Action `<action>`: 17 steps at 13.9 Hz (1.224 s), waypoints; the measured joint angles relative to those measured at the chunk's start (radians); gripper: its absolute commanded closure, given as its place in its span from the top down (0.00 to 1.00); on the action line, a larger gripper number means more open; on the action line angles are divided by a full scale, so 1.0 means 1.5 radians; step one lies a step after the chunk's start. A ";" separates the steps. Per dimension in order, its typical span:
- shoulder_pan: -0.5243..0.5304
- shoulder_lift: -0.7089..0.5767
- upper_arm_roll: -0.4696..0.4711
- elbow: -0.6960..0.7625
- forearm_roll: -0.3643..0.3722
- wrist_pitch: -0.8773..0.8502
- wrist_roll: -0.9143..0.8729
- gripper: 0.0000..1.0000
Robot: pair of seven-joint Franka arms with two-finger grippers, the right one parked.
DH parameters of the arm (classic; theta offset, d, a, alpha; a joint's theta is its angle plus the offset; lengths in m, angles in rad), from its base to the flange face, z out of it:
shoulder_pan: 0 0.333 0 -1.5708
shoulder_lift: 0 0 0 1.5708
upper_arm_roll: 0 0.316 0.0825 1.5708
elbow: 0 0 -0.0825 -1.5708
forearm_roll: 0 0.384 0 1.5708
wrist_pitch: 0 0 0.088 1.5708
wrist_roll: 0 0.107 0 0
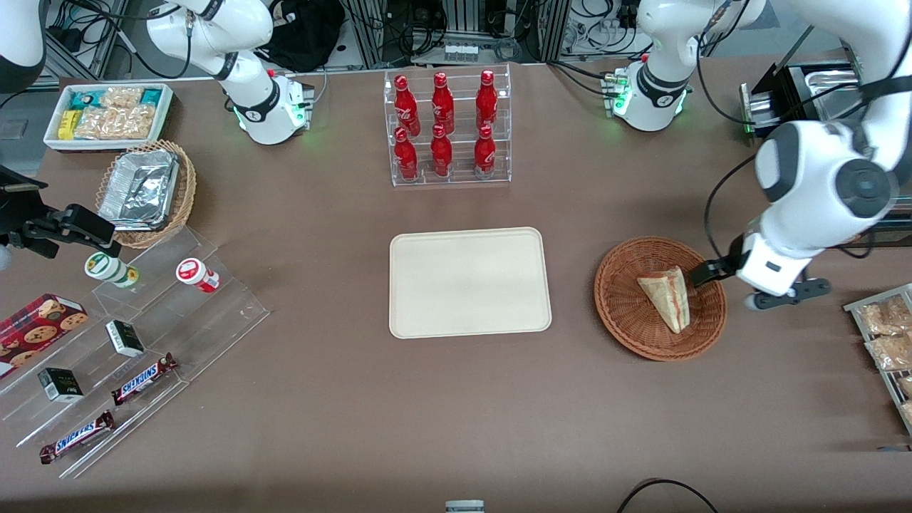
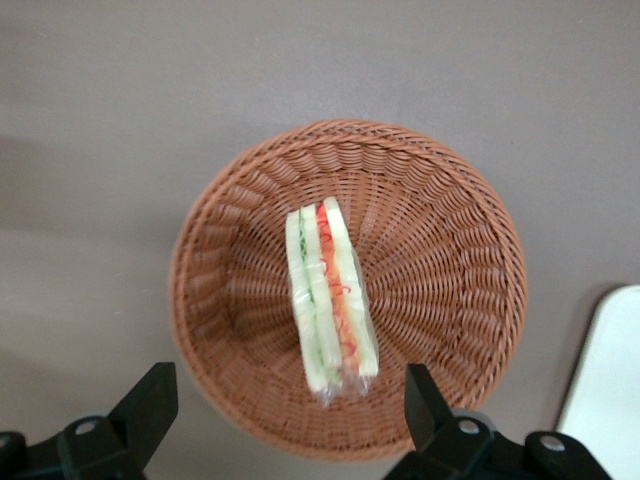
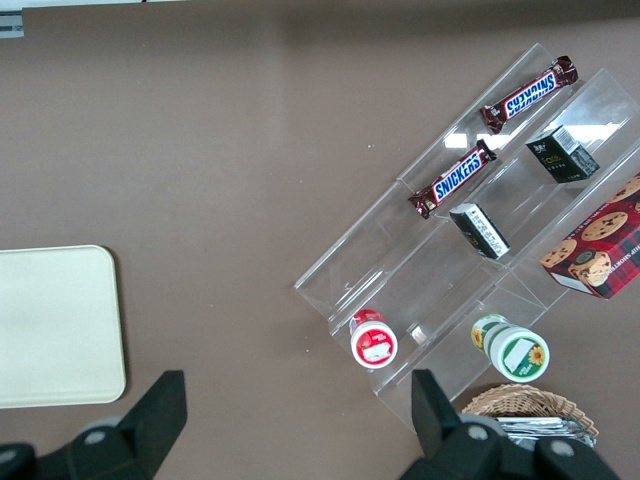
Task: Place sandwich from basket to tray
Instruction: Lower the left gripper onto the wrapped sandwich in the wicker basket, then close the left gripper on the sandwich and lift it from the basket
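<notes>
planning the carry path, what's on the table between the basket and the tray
Nothing: the front view shows only bare brown table between the basket and the tray. The open gripper hovers over the basket's right edge.

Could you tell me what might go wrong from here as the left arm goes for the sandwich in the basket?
The gripper hovers open above the basket, over its edge nearest the working arm's end.

1. The sandwich stands on edge in thin clear wrap; a squeeze could crush it or catch only the film.
2. The basket is light wicker, so a low finger might snag the rim and drag it.
3. A loose hold may drop it short of the tray.
</notes>
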 measured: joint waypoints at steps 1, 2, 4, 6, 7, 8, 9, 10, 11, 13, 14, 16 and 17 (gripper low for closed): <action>-0.007 0.003 0.000 -0.028 0.000 0.044 -0.019 1.00; -0.015 0.009 0.000 -0.053 0.000 0.087 -0.035 1.00; -0.027 0.023 -0.001 -0.085 0.000 0.139 -0.049 1.00; -0.028 0.034 0.000 -0.092 0.000 0.147 -0.050 1.00; -0.028 0.038 0.000 -0.092 0.000 0.147 -0.050 1.00; -0.028 0.041 0.002 -0.092 0.000 0.147 -0.050 1.00; -0.027 0.044 0.003 -0.092 0.000 0.147 -0.050 1.00; -0.026 0.049 0.004 -0.093 0.000 0.147 -0.050 1.00; -0.025 0.056 0.005 -0.093 0.000 0.147 -0.050 1.00; -0.025 0.071 0.005 -0.093 0.000 0.147 -0.050 0.90; -0.025 0.078 0.005 -0.093 0.000 0.148 -0.050 0.68; -0.025 0.087 0.005 -0.093 0.000 0.152 -0.050 0.19; -0.025 0.089 0.005 -0.093 0.000 0.153 -0.050 0.12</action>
